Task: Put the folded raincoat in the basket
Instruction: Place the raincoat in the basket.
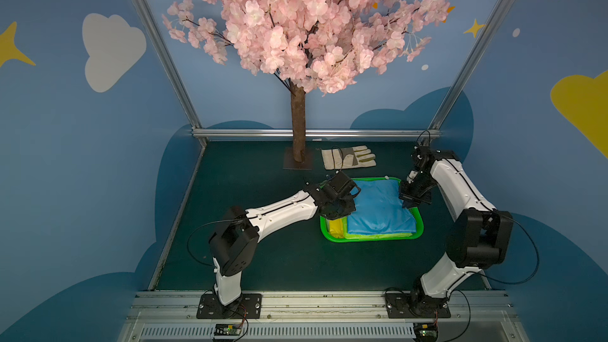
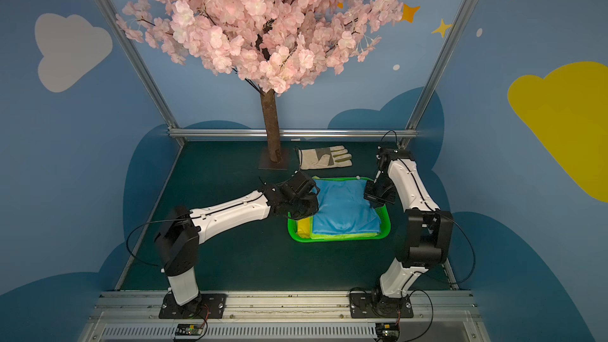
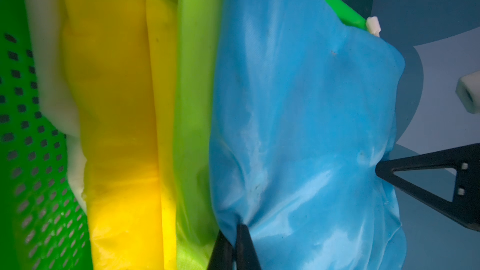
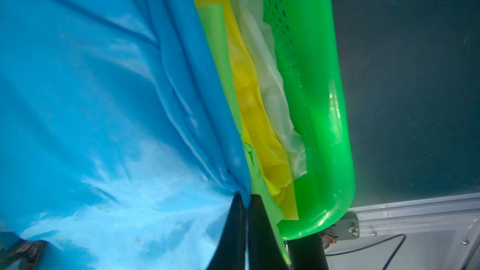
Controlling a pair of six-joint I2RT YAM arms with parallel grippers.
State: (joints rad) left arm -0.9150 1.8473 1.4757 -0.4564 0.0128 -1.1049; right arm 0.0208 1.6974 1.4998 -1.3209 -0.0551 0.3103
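release step: left gripper [image 3: 235, 229] and right gripper [image 4: 246, 200] were pinched shut on opposite edges of the blue raincoat [image 1: 378, 208], which lay atop the stack [image 3: 117, 125] in the basket [image 4: 337, 125]; the next move probably called for letting go.

You are seeing the blue raincoat [image 1: 378, 205] covering most of the stack — only strips of the yellow raincoat [image 1: 336, 228], a lime layer [image 1: 378, 234] and a whitish translucent layer are showing. In both top views the left arm's wrist [image 1: 339, 197] is hiding the left gripper [image 3: 237, 229] and part of the basket [image 1: 371, 239] rim; the left wrist view is cutting its fingers [image 3: 246, 248] short.
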